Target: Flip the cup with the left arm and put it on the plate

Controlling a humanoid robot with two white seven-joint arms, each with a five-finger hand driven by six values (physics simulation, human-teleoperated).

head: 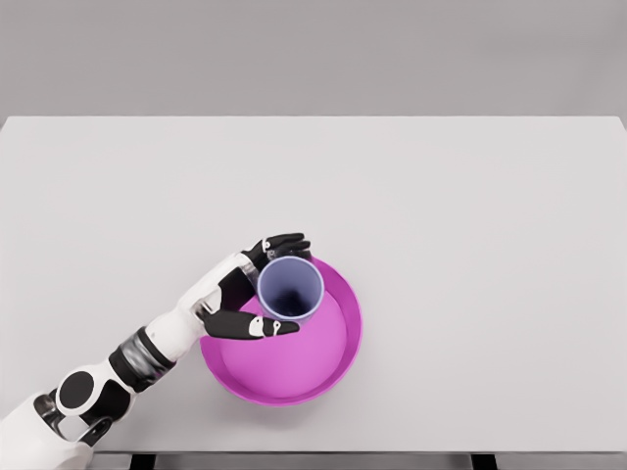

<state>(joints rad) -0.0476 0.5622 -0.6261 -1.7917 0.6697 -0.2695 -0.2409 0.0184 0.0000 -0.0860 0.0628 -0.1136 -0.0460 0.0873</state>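
From my head camera, the pale grey surface (470,215) fills most of the view, its near edge just above the bottom of the picture. On it, near the front and a little left of centre, I see the magenta plate (333,377), a round dish with a raised rim. My left arm (147,357) comes in from the lower left corner, where its shoulder end is cut off by the picture's edge. The left hand (245,294) reaches over the plate's upper left rim and is wrapped around the cup (290,290): dark fingers (284,242) curl behind it and the thumb (253,326) presses along its near side. The cup is translucent bluish-lilac, standing upright with its mouth pointing straight up at me, so its long axis runs vertical and I look down into it. Its lower wall and base are hard to make out, so I cannot tell whether it touches the plate or hangs just above it.
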